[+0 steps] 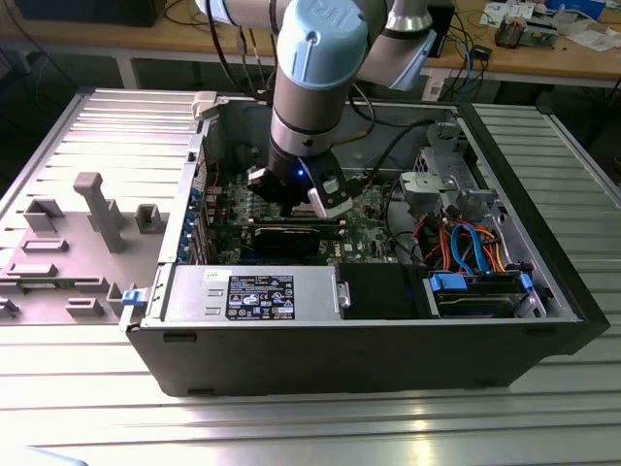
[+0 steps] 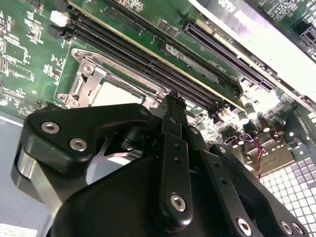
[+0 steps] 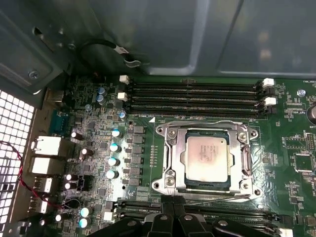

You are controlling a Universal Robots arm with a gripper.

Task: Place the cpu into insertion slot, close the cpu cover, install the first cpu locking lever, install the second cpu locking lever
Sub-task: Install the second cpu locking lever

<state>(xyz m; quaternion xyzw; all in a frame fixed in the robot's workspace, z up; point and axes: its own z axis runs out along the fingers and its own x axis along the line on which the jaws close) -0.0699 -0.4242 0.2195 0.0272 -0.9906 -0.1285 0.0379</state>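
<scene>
Arm: the light-blue and grey robot arm is reaching down into the open dark-grey computer case, over the middle of the green motherboard.
Gripper: the black gripper is hanging just above the board at the edge of the socket nearest the camera in the first wrist view; its slim black fingertips are sitting pressed together with no gap showing, and nothing is showing between them.
Cpu: the small flat square chip with a dull silver top is lying flat inside the socket, level with the board.
Insertion slot: the small square socket with a silver metal rim is sitting on the green motherboard, between two banks of long narrow black memory slots.
Cpu cover: the thin silver-grey metal frame plate with a large square window is lying down flat around the chip, with the chip's top showing through the window.
Locking levers: a thin silver wire lever is running along the socket edge beside the gripper; whether it is latched, I cannot tell.
Case surroundings: the grey power supply box is sitting along the case's near edge in the exterior view, with orange and blue cables bundled toward the exterior view's right corner.
</scene>
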